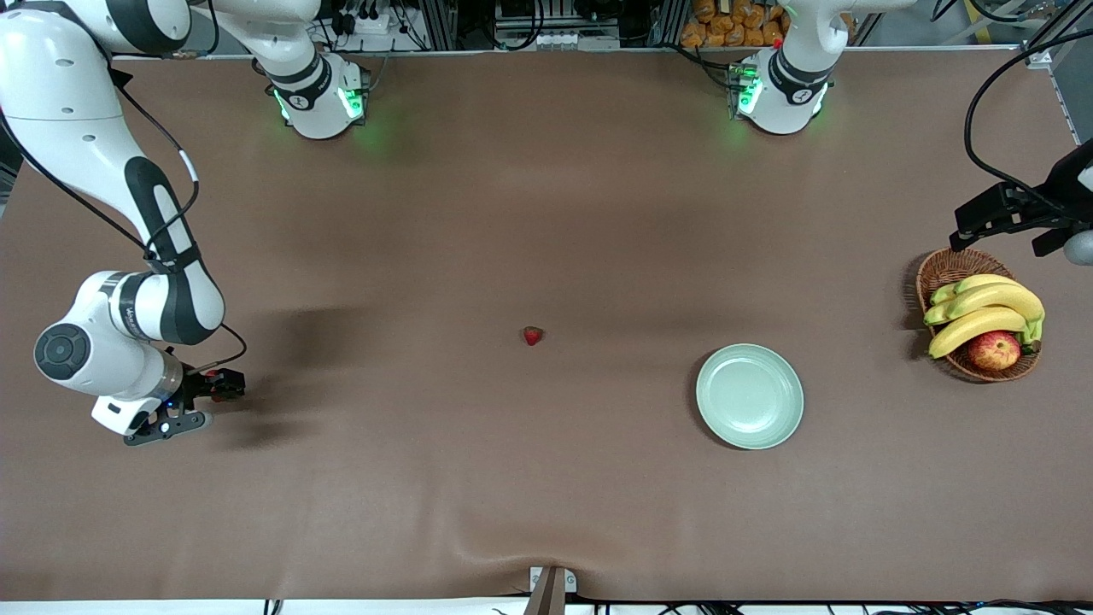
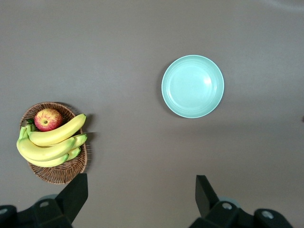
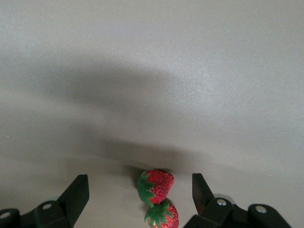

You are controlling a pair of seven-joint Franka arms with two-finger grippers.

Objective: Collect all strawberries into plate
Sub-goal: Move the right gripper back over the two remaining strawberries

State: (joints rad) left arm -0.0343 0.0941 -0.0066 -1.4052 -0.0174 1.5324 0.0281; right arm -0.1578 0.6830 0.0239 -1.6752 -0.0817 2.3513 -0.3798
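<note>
My right gripper (image 3: 137,199) is down low at the right arm's end of the table, jaws spread wide, with two strawberries between my fingers (image 3: 76,192). The first strawberry (image 3: 156,185) lies on the cloth touching the second strawberry (image 3: 162,216), and neither finger has touched them yet. In the front view the same gripper (image 1: 224,386) sits at about eight o'clock from the table's middle, and only a speck of red shows at its tips.

A third strawberry (image 1: 533,336) lies alone near the centre of the table, well apart from everything. The plate (image 1: 750,396) is at roughly four o'clock from that berry, toward the left arm's end, and it is bare: nothing has been delivered so far as I can see.

My left gripper (image 2: 137,199) waits up high, jaws fully apart and holding nothing, over the table beside the basket (image 1: 941,272) of bananas (image 1: 986,312) and an apple (image 1: 995,349).

So by my reckoning the job is at its very start: all three berries are still on the cloth. I judge my next step to be closing on one of the pair, and since they touch, I may nudge or catch both
</note>
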